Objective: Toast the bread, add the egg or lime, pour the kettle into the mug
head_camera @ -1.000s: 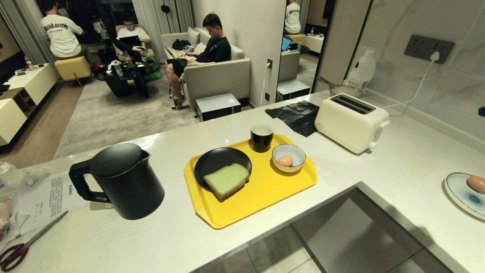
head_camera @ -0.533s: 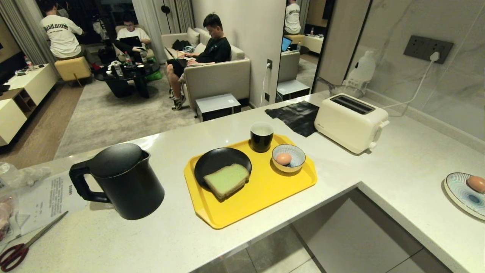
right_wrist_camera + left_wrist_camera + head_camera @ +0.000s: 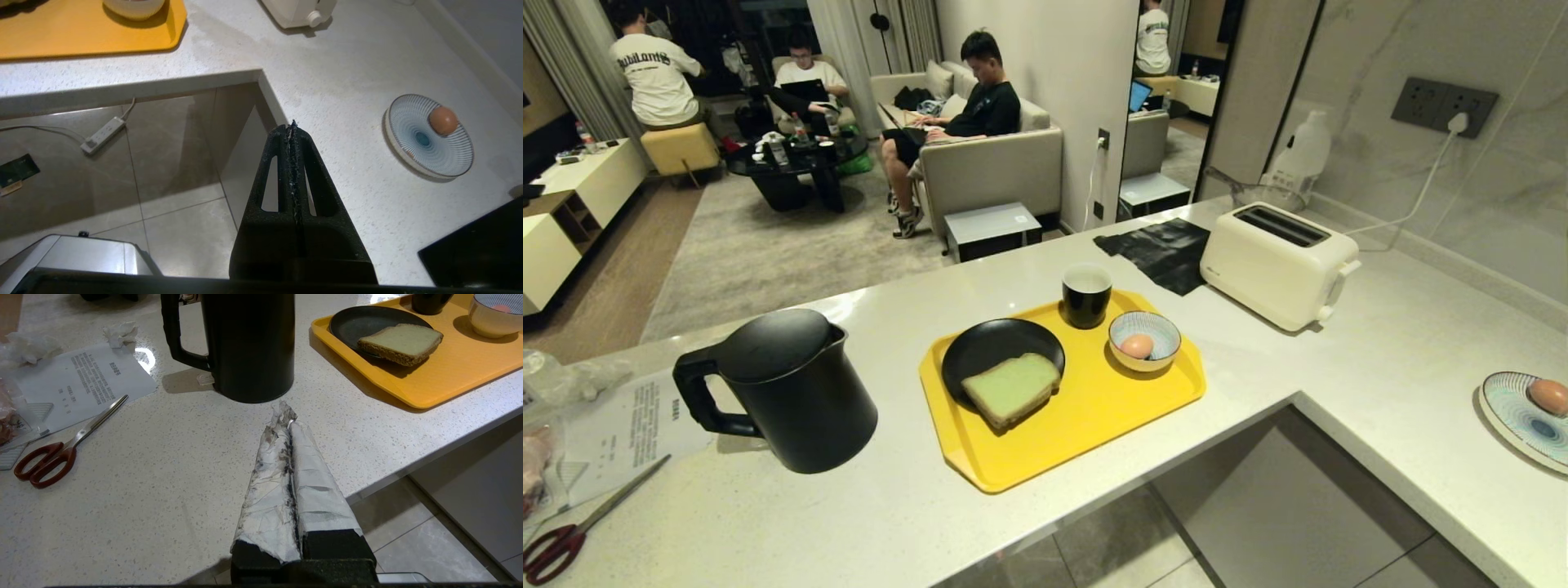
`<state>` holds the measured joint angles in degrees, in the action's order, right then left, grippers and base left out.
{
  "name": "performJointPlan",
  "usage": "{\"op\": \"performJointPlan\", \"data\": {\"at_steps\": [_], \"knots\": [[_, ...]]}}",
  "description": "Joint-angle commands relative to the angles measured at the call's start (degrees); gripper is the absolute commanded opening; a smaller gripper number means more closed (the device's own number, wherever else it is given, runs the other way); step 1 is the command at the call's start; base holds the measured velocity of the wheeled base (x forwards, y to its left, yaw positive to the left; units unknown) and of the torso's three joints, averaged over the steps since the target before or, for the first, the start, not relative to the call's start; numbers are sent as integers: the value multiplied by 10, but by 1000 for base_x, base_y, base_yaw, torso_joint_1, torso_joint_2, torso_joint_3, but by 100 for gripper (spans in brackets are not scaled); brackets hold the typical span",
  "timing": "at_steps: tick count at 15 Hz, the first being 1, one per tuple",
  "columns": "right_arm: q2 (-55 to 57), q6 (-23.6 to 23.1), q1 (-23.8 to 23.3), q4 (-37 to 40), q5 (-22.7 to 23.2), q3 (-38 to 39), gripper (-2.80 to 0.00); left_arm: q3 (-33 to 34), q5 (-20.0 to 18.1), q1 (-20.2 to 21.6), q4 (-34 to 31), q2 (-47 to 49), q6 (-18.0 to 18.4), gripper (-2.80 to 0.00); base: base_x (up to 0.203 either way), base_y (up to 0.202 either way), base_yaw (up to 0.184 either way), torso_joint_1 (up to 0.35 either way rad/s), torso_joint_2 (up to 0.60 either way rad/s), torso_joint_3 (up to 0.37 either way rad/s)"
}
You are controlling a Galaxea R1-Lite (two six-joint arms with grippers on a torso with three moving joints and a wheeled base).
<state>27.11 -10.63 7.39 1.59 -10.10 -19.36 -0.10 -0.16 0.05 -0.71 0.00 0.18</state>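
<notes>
The bread (image 3: 1011, 388) lies on a black plate (image 3: 980, 347) on the yellow tray (image 3: 1094, 425). Behind it stand the black mug (image 3: 1086, 294) and a striped bowl (image 3: 1168, 327) holding an egg (image 3: 1137, 346). The black kettle (image 3: 784, 392) stands left of the tray, handle to the left. No lime is in view. Neither gripper shows in the head view. My left gripper (image 3: 286, 416) is shut and empty, held level well back from the kettle (image 3: 249, 347). My right gripper (image 3: 292, 124) is shut and empty short of the counter's inner corner.
A cream toaster (image 3: 1278, 261) is plugged in at the back right, with a black cloth (image 3: 1164, 249) beside it. A striped plate (image 3: 1515, 425) with a second egg (image 3: 1547, 396) sits at the far right. Scissors (image 3: 572, 531) and paper (image 3: 629, 425) lie left. People sit in the room beyond.
A dark shape at the head view's right edge and a shadow on the right counter have gone. The egg in the bowl has rocked slightly. Nothing else has moved.
</notes>
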Motion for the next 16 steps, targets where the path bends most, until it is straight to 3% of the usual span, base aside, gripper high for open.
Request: {"op": "performJointPlan", "data": {"at_steps": [1, 5, 8, 11, 16], "knots": [[-59, 2, 2, -10, 5, 70, -280, 0, 0, 0, 0, -2, 0, -280, 0, 0, 0, 0, 0, 0], [-114, 43, 1, -33, 19, 172, -280, 0, 0, 0, 0, -2, 0, -280, 0, 0, 0, 0, 0, 0], [-114, 77, -10, -42, 64, 180, -280, 0, 0, 0, 0, -2, 0, -280, 0, 0, 0, 0, 0, 0], [-130, 72, -89, -22, 106, 191, -280, 0, 0, 0, 0, -2, 0, -280, 0, 0, 0, 0, 0, 0], [-260, 50, -70, -10, 122, 192, -280, 0, 0, 0, 0, -2, 0, -280, 0, 0, 0, 0, 0, 0]]}}
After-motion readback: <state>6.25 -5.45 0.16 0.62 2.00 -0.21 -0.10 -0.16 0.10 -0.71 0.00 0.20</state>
